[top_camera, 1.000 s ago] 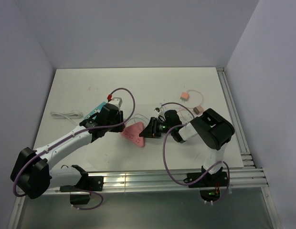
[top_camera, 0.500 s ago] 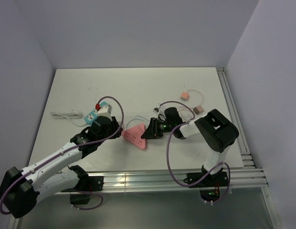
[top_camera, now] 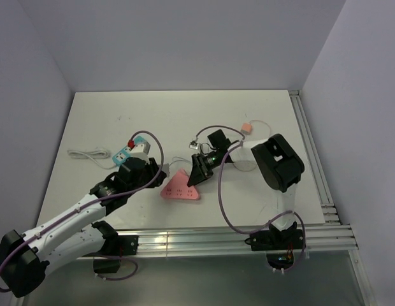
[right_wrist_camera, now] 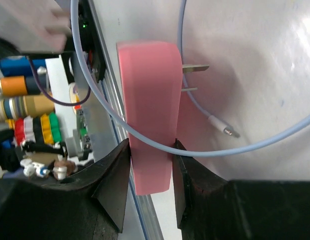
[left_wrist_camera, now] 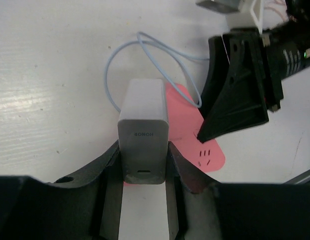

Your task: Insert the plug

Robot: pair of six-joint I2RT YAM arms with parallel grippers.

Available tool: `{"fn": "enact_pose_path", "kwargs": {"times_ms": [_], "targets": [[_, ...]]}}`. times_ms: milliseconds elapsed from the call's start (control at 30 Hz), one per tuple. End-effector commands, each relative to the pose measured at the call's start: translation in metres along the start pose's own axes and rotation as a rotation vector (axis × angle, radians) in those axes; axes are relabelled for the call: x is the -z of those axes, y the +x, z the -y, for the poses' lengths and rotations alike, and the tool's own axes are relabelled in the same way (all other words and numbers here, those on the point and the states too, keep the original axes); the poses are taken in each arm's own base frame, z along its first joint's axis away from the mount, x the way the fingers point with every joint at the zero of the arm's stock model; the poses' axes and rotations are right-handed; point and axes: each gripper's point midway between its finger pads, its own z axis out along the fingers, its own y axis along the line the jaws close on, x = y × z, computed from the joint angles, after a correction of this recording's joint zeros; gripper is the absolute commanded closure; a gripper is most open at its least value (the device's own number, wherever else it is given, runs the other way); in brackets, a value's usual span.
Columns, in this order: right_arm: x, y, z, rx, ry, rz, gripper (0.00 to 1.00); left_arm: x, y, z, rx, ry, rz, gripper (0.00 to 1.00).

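Note:
The plug [left_wrist_camera: 143, 130] is a grey charger block with its port end facing the left wrist camera. My left gripper [left_wrist_camera: 143, 152] is shut on its two sides. It hangs over the left edge of the pink triangular power strip [left_wrist_camera: 187, 125], whose socket slots face up. My right gripper [right_wrist_camera: 151, 150] is shut on that strip [right_wrist_camera: 147, 100], pinching it across its thickness. Two metal prongs [right_wrist_camera: 195, 67] stick out of the strip's far side towards the table. From above, the left gripper [top_camera: 158, 171] and right gripper [top_camera: 196, 178] flank the strip [top_camera: 180, 189].
A thin light-blue cable [right_wrist_camera: 220, 150] loops across the strip and between the grippers [top_camera: 181, 159]. A blue power strip [top_camera: 124, 152] with a white cord [top_camera: 86, 153] lies at the left. A small pink item [top_camera: 247, 127] sits at the back right. A metal rail [top_camera: 312, 159] borders the right side.
The left arm pulled back toward the near edge with the plug. The right gripper turned almost in place, and the pink strip turned with it.

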Motion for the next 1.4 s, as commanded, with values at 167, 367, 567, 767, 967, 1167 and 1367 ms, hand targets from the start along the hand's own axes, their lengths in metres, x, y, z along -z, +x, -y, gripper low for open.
{"fn": "enact_pose_path", "kwargs": {"times_ms": [167, 367, 567, 767, 967, 1167, 1367], "targets": [[0.005, -0.013, 0.003, 0.027, -0.057, -0.094, 1.00, 0.000, 0.020, 0.013, 0.014, 0.036, -0.049, 1.00], [0.005, -0.013, 0.012, -0.002, -0.043, -0.114, 1.00, 0.007, 0.035, 0.010, -0.026, -0.058, -0.077, 1.00], [0.006, -0.021, 0.018, 0.007, -0.019, -0.145, 1.00, 0.005, 0.044, 0.000, 0.011, -0.159, -0.074, 1.00], [0.004, -0.018, 0.023, -0.006, 0.002, -0.137, 1.00, 0.003, 0.041, 0.002, 0.000, -0.206, -0.081, 1.00], [0.006, -0.017, 0.022, 0.003, 0.015, -0.140, 1.00, 0.000, 0.044, 0.003, -0.002, -0.209, -0.092, 1.00], [0.007, -0.016, 0.021, 0.013, 0.016, -0.141, 1.00, -0.006, 0.044, 0.006, -0.056, -0.199, -0.105, 1.00], [0.008, -0.020, 0.022, 0.016, 0.043, -0.145, 1.00, -0.011, 0.054, 0.014, -0.164, -0.140, -0.192, 1.00]]}}
